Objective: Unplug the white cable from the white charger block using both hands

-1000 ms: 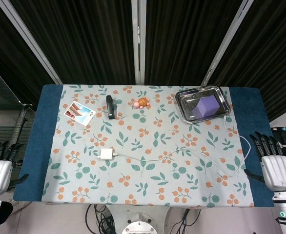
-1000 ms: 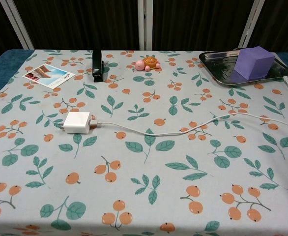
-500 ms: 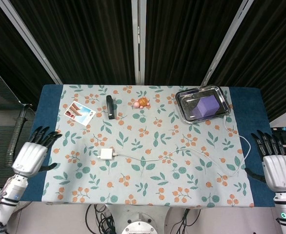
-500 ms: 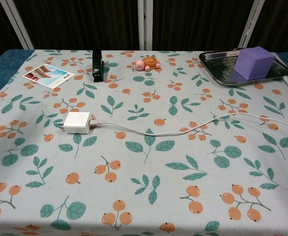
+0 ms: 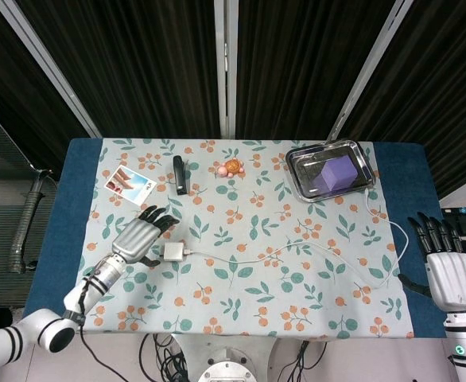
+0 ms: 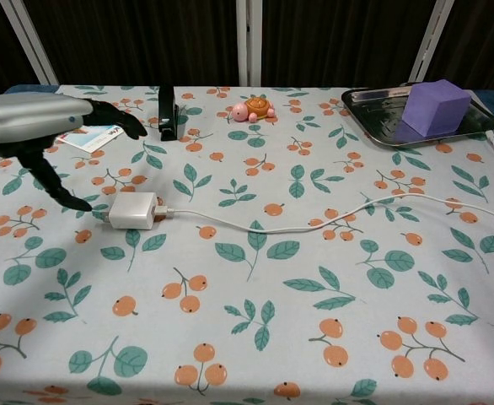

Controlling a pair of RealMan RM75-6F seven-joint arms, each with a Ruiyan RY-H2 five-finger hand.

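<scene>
White cable [image 6: 314, 224] snakes from the square white charger block [image 6: 131, 210].

The counter [image 5: 66, 171] shows matt blue fabric at its edges, overlaid with a smooth printed cloth [image 6: 255, 287] of leaves and orange berries. The charger block [image 6: 131, 210] is matt white plastic; its cable [image 6: 314, 224] has a smooth white sheath. The tray [image 6: 373, 112] is shiny, reflective metal holding a matt purple block [image 6: 435, 107]. The left hand [image 6: 36, 120] has a brushed silver shell and black fingers [image 6: 116, 118]. The card [image 6: 83, 131] looks like glossy printed paper.
</scene>
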